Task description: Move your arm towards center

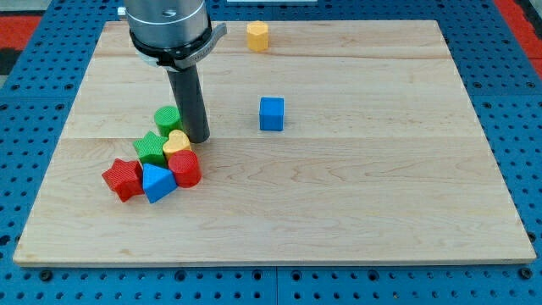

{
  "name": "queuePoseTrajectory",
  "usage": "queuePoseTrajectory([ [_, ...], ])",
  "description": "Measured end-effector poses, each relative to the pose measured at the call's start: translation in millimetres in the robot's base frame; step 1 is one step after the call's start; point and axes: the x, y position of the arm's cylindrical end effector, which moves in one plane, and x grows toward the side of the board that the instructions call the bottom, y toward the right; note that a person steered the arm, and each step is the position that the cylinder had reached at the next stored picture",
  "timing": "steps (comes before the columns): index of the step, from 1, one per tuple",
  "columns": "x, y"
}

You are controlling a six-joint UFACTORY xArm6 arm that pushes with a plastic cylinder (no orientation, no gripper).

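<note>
Arm first: the xArm's grey housing (168, 30) comes down from the view's top left, its upper part cut off by the frame edge, and the dark rod (190, 102) drops straight from it to the wooden board (356, 195). My tip (197, 138) sits on the wood left of the board's middle, just beside the yellow heart block (176, 141) on that block's right, so close that contact or a hair of daylight is hard to call. No claw on this rig, only the bare rod, so nothing is held and nothing is clamped. Behind the rod, the green cylinder (167, 119) peeks out, its right edge hidden by the dark shaft. Down the cluster we go: green star block (151, 148) pressed against the heart's left, red cylinder-like block (185, 168) right below the heart, blue triangular block (157, 182) tucked against it, and red star block (123, 178) at the far left of the pack, all bunched and touching. Well apart, the blue cube (272, 113) stands alone near the board's centre, to the right of my tip. Up at the view's top edge, a yellow block (257, 36), hexagon-like though its outline is small to judge, sits by itself.
</note>
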Motion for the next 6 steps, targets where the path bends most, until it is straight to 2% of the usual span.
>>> queuePoseTrajectory([
  [1, -3.4, 4.0],
  [3, -2.2, 60.3],
  [6, -2.2, 113.1],
])
